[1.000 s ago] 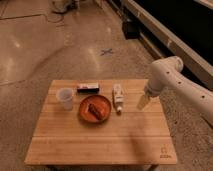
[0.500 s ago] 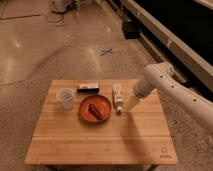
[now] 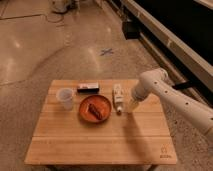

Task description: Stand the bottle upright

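Although a small mark is printed at the near right corner of the table (image 3: 75, 145), no writing can be read. One bottle (image 3: 118, 97), one cup (image 3: 65, 98), one box (image 3: 88, 88) and one plate (image 3: 85, 104) are counted. The bottle is laid flat on the table between the plate and the tool (image 3: 132, 106), which is held just right of it; whether the tool is spread or closed cannot be told.
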Robot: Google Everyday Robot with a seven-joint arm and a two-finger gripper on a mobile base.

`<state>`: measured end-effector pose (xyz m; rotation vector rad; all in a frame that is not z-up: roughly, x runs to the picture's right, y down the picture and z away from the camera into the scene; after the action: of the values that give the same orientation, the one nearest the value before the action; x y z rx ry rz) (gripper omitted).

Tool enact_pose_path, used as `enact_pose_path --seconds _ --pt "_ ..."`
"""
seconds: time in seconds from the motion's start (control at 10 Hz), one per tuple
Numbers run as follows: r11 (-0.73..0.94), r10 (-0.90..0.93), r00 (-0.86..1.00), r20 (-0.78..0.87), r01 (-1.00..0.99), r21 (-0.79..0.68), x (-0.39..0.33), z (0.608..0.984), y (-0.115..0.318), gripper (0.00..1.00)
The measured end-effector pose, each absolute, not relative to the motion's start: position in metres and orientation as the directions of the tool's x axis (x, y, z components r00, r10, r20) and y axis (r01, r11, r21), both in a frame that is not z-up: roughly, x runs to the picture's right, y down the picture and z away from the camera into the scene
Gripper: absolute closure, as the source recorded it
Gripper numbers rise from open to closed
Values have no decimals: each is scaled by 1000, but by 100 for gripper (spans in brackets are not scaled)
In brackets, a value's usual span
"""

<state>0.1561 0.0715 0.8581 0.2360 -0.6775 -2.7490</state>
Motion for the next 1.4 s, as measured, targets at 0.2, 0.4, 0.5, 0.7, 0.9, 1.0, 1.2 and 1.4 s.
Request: enact_pose_path --seconds 0.2,0.4,0.5,0.7,0.9,1.0,1.2,1.4 --pt "-854 -281 -959 -43 230 466 163 871 85 20" --pt "-861 -257 -966 -17 220 459 161 879 93 20" --pt "-863 -264 -964 -8 233 449 156 882 90 20" --pt "-858 -293 -956 -14 256 445 143 880 80 20" --pt "-837 -322 -946 -29 270 476 120 871 68 20" --pt "-829 -327 -944 -30 272 489 114 869 65 20" --pt "-812 -340 -940 -30 277 514 98 871 59 20" --pt "-802 -362 -932 -33 292 521 85 876 50 20"
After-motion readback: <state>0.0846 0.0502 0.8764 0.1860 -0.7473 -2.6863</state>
